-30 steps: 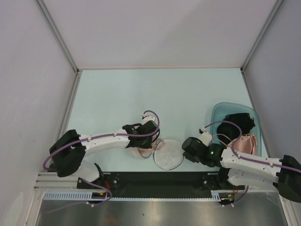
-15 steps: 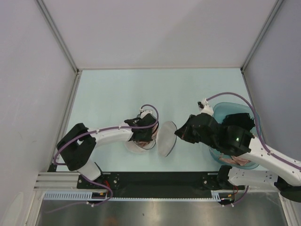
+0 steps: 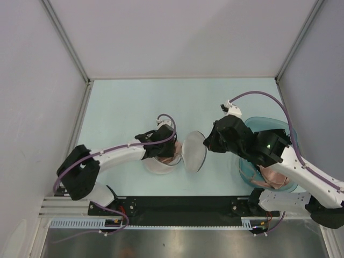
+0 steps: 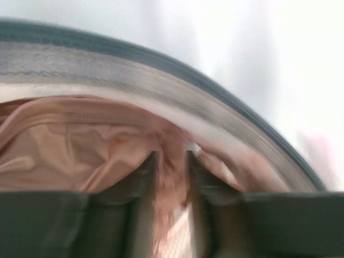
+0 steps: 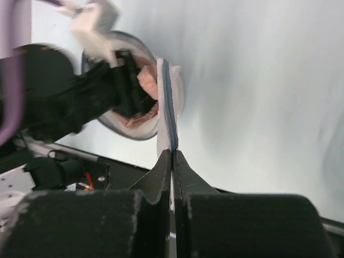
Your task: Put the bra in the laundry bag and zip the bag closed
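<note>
The laundry bag lies open near the table's front, its lower half point(image 3: 152, 167) flat and its lid half point(image 3: 194, 152) stood on edge. The salmon-pink bra point(image 3: 172, 159) sits in the lower half. My left gripper point(image 3: 163, 148) reaches into the bag and is opening over a fold of the bra point(image 4: 80, 156); in the left wrist view point(image 4: 171, 158) the bag's rim with its dark zip point(image 4: 161, 91) arcs above. My right gripper point(image 3: 207, 143) is shut on the lid's zip rim point(image 5: 170, 107), its jaws pressed together in the right wrist view point(image 5: 172, 152).
A translucent teal basin point(image 3: 251, 126) stands at the right under my right arm, with pink cloth point(image 3: 277, 180) in it. A black rail point(image 3: 183, 204) runs along the table's front edge. White walls enclose the left, back and right.
My right gripper took the flat lid half by its rim and lifted it up on edge, rising away from the front edge. My left gripper stayed in the bag, now letting go of the bra.
</note>
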You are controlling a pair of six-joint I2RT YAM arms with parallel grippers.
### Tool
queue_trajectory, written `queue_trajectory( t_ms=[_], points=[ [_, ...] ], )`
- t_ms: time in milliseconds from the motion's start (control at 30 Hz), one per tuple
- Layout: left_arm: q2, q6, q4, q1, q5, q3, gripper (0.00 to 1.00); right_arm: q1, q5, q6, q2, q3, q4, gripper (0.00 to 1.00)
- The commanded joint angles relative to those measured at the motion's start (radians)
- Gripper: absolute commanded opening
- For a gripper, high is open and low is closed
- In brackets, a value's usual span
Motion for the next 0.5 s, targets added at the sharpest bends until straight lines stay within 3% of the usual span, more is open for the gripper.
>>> queue_trajectory(
  t_ms=[0, 267, 333, 467],
  points=[
    [-0.211, 0.017, -0.014, 0.009, 0.029, -0.011, 0.46, -0.078, -0.065, -0.195, -0.015, 0.02, 0.043, 0.0],
    [-0.459, 0.08, -0.092, 0.009, 0.099, -0.019, 0.71, -0.151, -0.168, -0.395, 0.026, 0.061, 0.091, 0.0],
    [-0.48, 0.128, -0.061, 0.018, 0.156, -0.009, 0.71, -0.152, -0.185, -0.418, 0.039, 0.078, 0.089, 0.0],
    [-0.442, 0.152, -0.006, 0.026, 0.271, 0.037, 0.61, -0.157, -0.2, -0.427, 0.072, 0.104, 0.106, 0.0]
  ],
)
